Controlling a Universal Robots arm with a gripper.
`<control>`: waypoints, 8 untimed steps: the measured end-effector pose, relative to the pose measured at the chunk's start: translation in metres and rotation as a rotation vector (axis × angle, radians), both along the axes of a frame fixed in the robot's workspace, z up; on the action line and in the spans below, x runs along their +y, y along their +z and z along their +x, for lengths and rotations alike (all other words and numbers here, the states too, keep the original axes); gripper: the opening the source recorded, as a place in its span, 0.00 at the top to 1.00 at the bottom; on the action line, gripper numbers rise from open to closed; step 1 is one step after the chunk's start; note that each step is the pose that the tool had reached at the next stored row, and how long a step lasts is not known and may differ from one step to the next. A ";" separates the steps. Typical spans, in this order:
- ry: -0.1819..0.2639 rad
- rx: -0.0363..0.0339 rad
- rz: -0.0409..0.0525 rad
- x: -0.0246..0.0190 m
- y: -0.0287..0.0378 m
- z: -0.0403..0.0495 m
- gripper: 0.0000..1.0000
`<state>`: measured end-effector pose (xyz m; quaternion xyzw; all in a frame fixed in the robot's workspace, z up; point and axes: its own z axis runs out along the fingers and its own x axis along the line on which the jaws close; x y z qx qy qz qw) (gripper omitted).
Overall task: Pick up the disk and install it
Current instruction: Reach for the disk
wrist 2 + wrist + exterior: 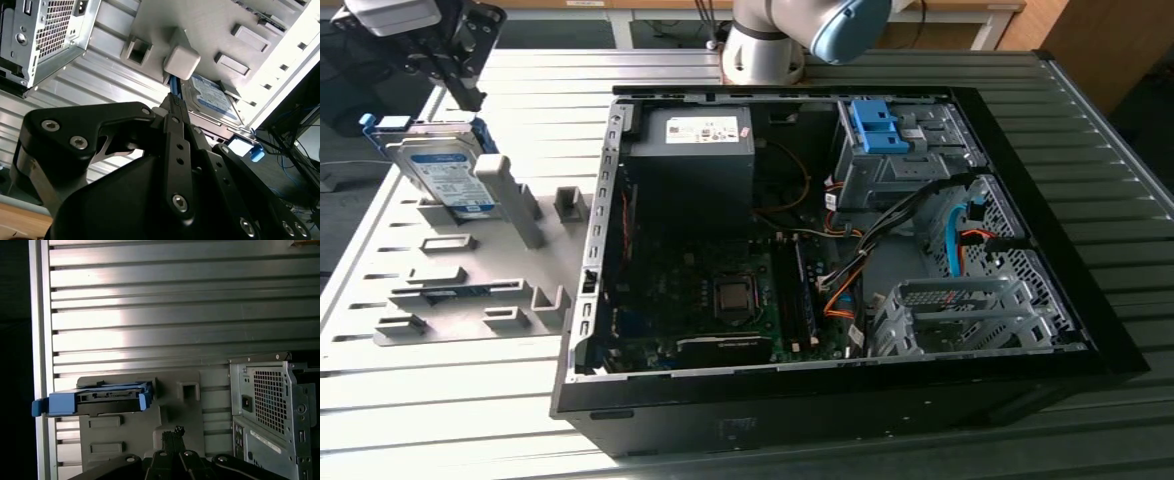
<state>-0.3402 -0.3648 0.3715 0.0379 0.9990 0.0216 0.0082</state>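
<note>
Over the grey fixture plate (494,262) at the exterior view's left, the gripper (470,98) hung above the disk (440,170), not touching. Disk stood on edge, tilted against a grey post (507,195), well apart from the open case (607,200). Step: approach for the pick (nothing installed yet, by my read).

Second wrist view: gripper (175,102) fingers looked closed together, holding nothing. Disk (212,97) sat just past the tips, with a smooth silver lid and white-and-blue label.

First wrist view: disk (107,397) edge-on, glossy blue plastic frame, matte moulded plate, ribbed aluminium table (150,305). A grasp would need the fingers opened past the drive's thickness and squared to its flat faces.
</note>
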 end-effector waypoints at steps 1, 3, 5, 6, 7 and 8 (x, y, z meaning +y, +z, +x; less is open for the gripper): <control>0.000 0.0000 -0.0001 0.0002 0.0000 -0.0022 0.89; 0.000 -0.0001 0.0000 0.0006 -0.0001 -0.0081 0.89; 0.000 0.0001 -0.0001 0.0011 -0.0001 -0.0121 0.89; 0.000 0.0001 -0.0001 0.0012 -0.0001 -0.0136 0.89; 0.000 0.0001 0.0000 0.0012 -0.0001 -0.0138 0.89; 0.000 0.0000 0.0000 0.0012 -0.0001 -0.0138 0.89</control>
